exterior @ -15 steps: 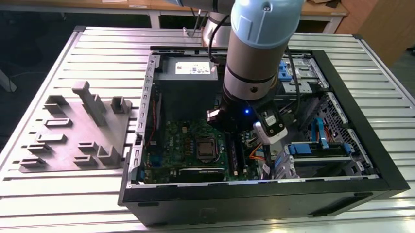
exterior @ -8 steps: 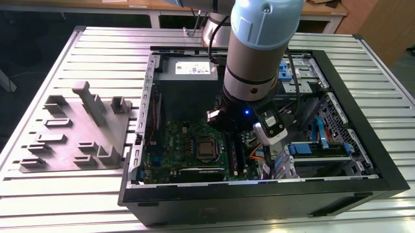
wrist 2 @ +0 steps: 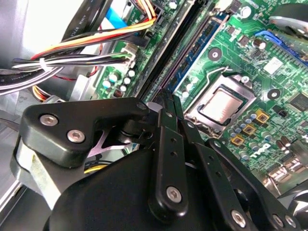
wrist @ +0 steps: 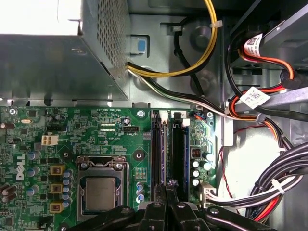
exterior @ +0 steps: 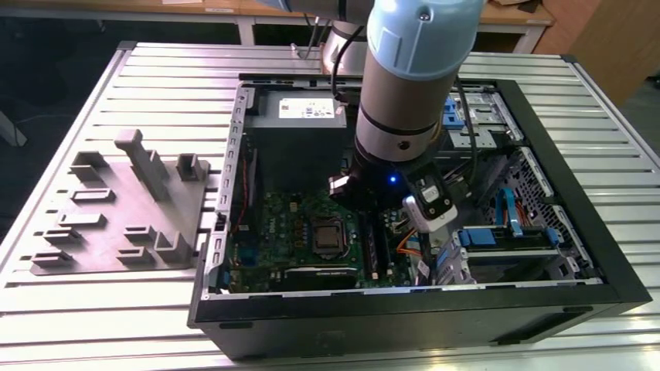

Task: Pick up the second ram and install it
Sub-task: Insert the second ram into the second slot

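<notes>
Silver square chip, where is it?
In the exterior view the chip sits on the green board inside the computer case, toward the exterior view's left of the robot arm.

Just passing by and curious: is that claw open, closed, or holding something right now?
Claw: closed, tips down at the memory slots; whether it pinches anything cannot be told.

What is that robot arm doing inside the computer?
The robot arm reaches down into an open computer case lying on a metal table. Its hand sits right over the long black memory slots on the green board, beside the square processor chip. I cannot tell whether it is holding anything.
</notes>
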{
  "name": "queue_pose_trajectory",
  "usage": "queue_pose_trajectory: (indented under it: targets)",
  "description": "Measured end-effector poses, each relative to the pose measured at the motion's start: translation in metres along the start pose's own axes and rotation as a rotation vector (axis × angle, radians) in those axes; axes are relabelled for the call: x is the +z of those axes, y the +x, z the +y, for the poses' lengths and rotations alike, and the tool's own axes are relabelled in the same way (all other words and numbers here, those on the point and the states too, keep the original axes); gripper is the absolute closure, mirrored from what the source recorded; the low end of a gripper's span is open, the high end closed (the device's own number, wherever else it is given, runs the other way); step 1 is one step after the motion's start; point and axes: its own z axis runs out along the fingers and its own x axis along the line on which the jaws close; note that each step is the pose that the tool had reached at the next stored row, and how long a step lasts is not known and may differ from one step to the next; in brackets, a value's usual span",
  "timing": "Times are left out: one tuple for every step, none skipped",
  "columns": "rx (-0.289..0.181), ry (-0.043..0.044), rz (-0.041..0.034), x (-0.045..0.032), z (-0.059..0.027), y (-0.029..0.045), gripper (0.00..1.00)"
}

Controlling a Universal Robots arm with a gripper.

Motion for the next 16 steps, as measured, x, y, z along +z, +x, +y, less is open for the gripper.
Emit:
queue_pose_trajectory:
  targets:
    - [0.000, 0.0001, 0.0000, 0.0005, -0.0001, 0.0000, 0.89]
    - [0.000, 0.0002, 0.0000, 0.0010, -0.0001, 0.0001, 0.89]
    - [0.000, 0.0003, 0.0001, 0.0013, -0.0002, 0.0001, 0.89]
    - [0.000, 0.0002, 0.0001, 0.0014, -0.0002, 0.0002, 0.89]
    - [0.000, 0.0000, 0.0000, 0.0016, -0.0001, 0.0002, 0.89]
    - [0.000, 0.0000, 0.0000, 0.0017, -0.0001, 0.0002, 0.89]
    - [0.000, 0.0001, 0.0000, 0.0017, -0.0001, 0.0002, 0.89]
    - [0.000, 0.0000, 0.0000, 0.0017, -0.0001, 0.0002, 0.89]
    - [0.000, -0.0003, -0.0001, 0.0015, -0.0001, 0.0002, 0.89]
    - [0.000, -0.0005, -0.0001, 0.0013, 0.0000, 0.0002, 0.89]
    - [0.000, -0.0004, -0.0001, 0.0011, 0.0000, 0.0002, 0.89]
    - [0.000, -0.0002, 0.0000, 0.0008, 0.0000, 0.0002, 0.89]
    - [0.000, 0.0000, 0.0000, 0.0006, 0.0000, 0.0002, 0.89]
    - [0.000, -0.0002, -0.0001, 0.0006, 0.0000, 0.0002, 0.89]
    - [0.000, -0.0002, -0.0001, 0.0005, 0.0000, 0.0002, 0.89]
    - [0.000, -0.0001, 0.0000, 0.0004, 0.0000, 0.0002, 0.89]
